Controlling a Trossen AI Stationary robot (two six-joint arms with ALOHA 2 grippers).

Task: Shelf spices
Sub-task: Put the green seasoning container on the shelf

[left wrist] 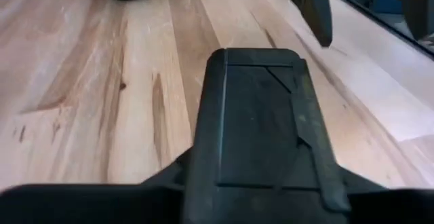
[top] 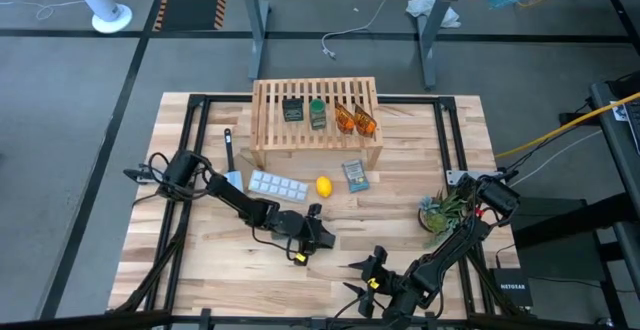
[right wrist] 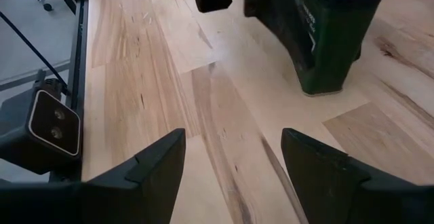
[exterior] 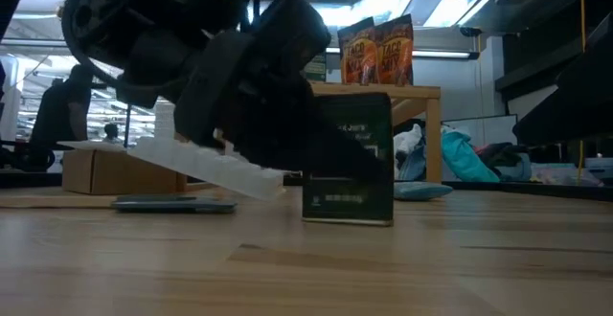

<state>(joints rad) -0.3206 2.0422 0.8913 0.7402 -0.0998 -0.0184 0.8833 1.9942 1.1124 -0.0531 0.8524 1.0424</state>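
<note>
While your left claw (top: 318, 236) closes around the dark green spice box (exterior: 350, 158) standing upright on the worktop (top: 200, 260), well in front of the shelf (top: 316, 120), your right claw (right wrist: 230, 163) waits near that box with fingers spread wide. On the shelf sit another dark box (top: 293, 109), a green-lidded jar (top: 318, 113) and two orange packets (top: 356, 119).

Wooden table (top: 200, 270) under shelf (top: 315, 145), ice tray (top: 277, 185), lemon (top: 323, 186)

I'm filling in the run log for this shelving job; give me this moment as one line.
left gripper: around dark box, box standing on table | right gripper: open, waiting near front edge | shelf: box, jar, two packets
</note>
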